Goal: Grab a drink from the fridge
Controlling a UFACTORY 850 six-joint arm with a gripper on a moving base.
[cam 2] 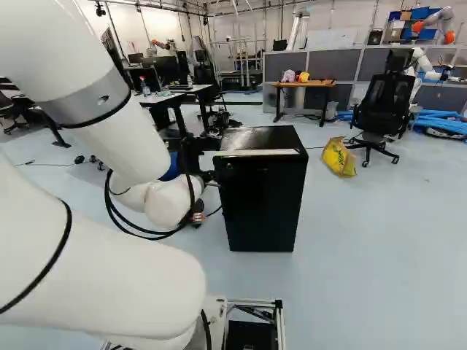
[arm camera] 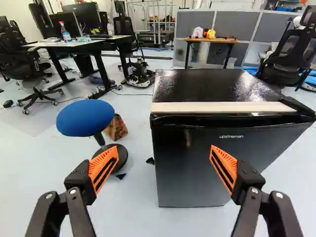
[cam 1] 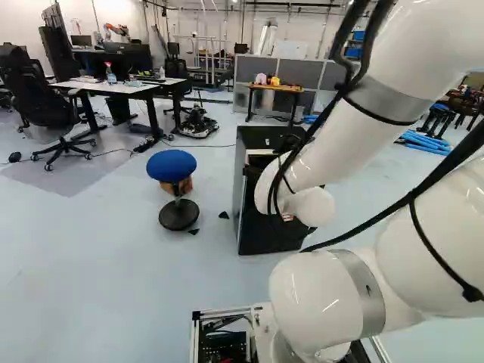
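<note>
Though apart, stool (arm camera: 86, 118) near fridge (arm camera: 190, 163).

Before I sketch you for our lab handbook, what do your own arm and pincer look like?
My arm is smooth, rounded and white, with grey bands and thick black cables running outside it. My black pincer has two fingers with silver screws and slotted orange pads.

The pale floor (cam 1: 91, 257) carries a black mini fridge (arm camera: 185, 163), a blue-seated stool (arm camera: 85, 118), a yellow bag (cam 2: 339, 157) and wheeled office chairs (cam 2: 382, 106).
</note>
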